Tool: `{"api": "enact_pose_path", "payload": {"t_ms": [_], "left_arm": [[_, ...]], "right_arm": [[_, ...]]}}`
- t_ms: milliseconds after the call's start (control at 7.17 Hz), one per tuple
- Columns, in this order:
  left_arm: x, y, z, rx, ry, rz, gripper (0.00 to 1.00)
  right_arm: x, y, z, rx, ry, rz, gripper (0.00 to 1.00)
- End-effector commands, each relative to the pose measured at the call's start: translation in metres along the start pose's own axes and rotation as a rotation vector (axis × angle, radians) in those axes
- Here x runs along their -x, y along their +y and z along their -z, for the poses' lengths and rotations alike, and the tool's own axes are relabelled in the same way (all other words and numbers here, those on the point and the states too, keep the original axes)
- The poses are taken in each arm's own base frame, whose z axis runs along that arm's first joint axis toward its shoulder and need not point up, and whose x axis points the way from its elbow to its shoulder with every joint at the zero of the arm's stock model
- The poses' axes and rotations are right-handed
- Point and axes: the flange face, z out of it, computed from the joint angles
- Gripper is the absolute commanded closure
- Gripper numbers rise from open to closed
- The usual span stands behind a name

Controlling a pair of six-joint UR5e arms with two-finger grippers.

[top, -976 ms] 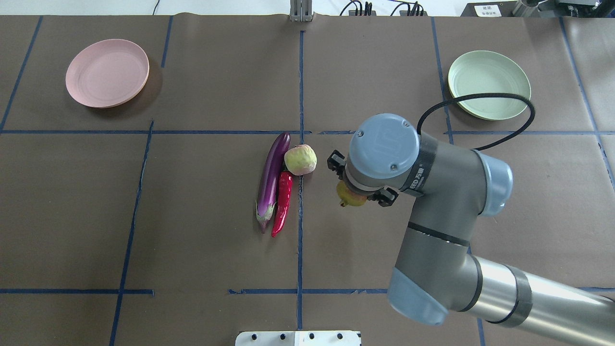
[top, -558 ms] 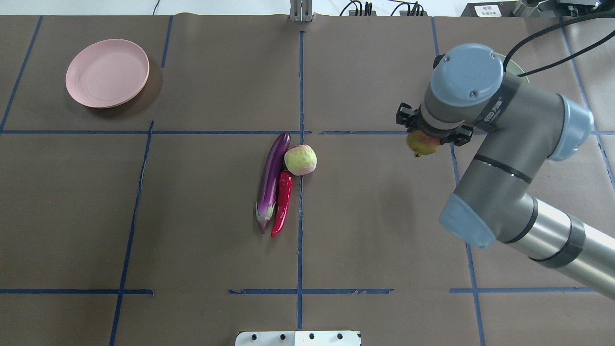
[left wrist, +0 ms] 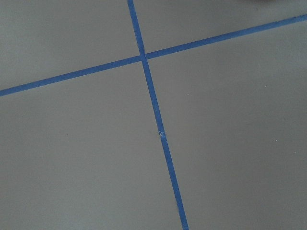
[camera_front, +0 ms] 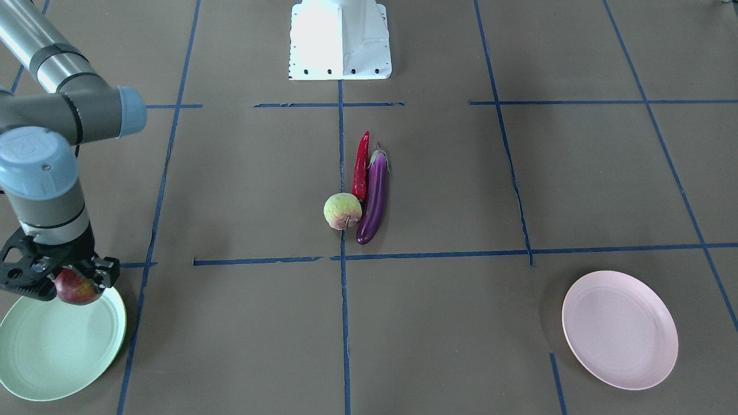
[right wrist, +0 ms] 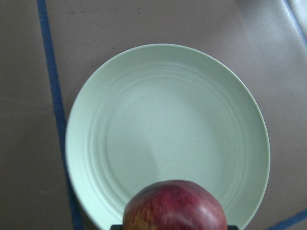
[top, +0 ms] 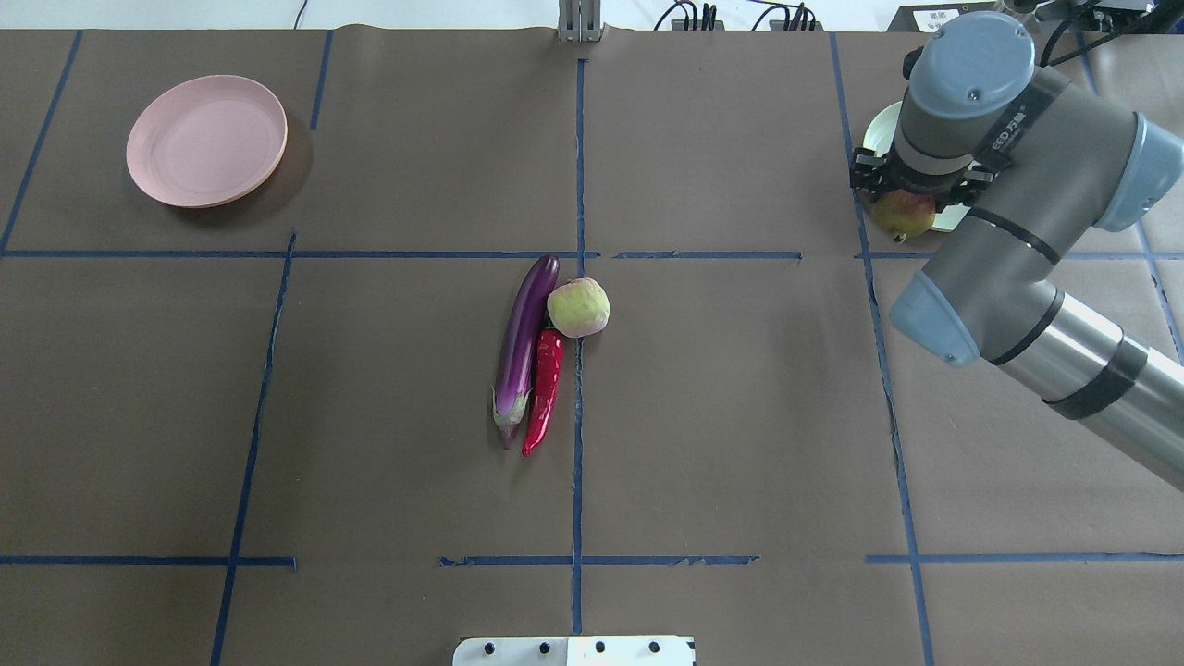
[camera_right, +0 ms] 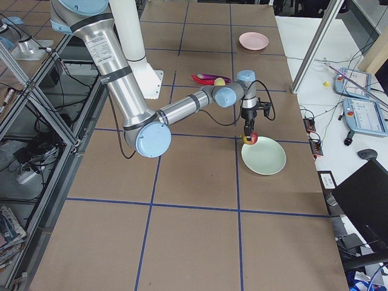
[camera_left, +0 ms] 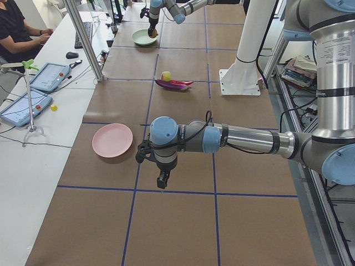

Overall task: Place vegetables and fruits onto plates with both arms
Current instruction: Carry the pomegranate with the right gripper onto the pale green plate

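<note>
My right gripper (top: 911,196) is shut on the red-yellow pomegranate (top: 905,215) and holds it above the near edge of the mint green plate (top: 877,129). The right wrist view shows the pomegranate (right wrist: 175,206) over the plate's rim (right wrist: 168,120). The purple eggplant (top: 523,347), the red chili (top: 544,388) and the pale yellow-green fruit (top: 578,307) lie together at the table's middle. The pink plate (top: 206,141) is empty at the far left. My left gripper (camera_left: 161,182) shows only in the exterior left view, high over bare table; I cannot tell if it is open or shut.
The white robot base (camera_front: 340,40) stands at the near middle edge of the table. Blue tape lines (left wrist: 153,105) cross the brown table cover. Operators' tablets and cables (camera_left: 39,83) lie beyond the far edge.
My right arm has carried the pomegranate from beside the pile at the middle away to the back right, and now over the green plate's edge. The pile has not moved.
</note>
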Motion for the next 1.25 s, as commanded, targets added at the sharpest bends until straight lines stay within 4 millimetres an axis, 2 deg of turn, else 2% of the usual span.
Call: {"api": "enact_pose_path", "payload": {"t_ms": [0, 139, 279, 558, 697, 836, 1115], "left_arm": [[-0.010, -0.006, -0.004, -0.009, 0.061, -0.015, 0.00], [-0.020, -0.011, -0.006, -0.005, 0.074, -0.031, 0.00], [-0.032, -0.023, 0.002, -0.024, 0.108, 0.042, 0.00], [-0.076, -0.065, 0.003, -0.022, 0.147, 0.019, 0.00], [-0.119, -0.098, 0.000, -0.007, 0.180, 0.024, 0.00], [-0.164, -0.128, 0.002, 0.000, 0.196, 0.057, 0.00], [-0.280, -0.176, 0.004, 0.028, 0.239, 0.111, 0.00]], "right_arm": [[-0.038, -0.025, -0.031, -0.018, 0.008, 0.064, 0.97], [-0.043, -0.023, -0.034, 0.002, -0.001, 0.095, 0.64], [-0.040, -0.022, -0.027, 0.025, -0.037, 0.098, 0.01], [-0.022, -0.020, 0.027, 0.115, -0.228, 0.109, 0.00], [-0.020, -0.006, 0.056, 0.155, -0.320, 0.127, 0.00], [-0.026, 0.014, 0.076, 0.202, -0.394, 0.143, 0.00], [-0.017, 0.032, 0.119, 0.246, -0.497, 0.145, 0.00]]}}
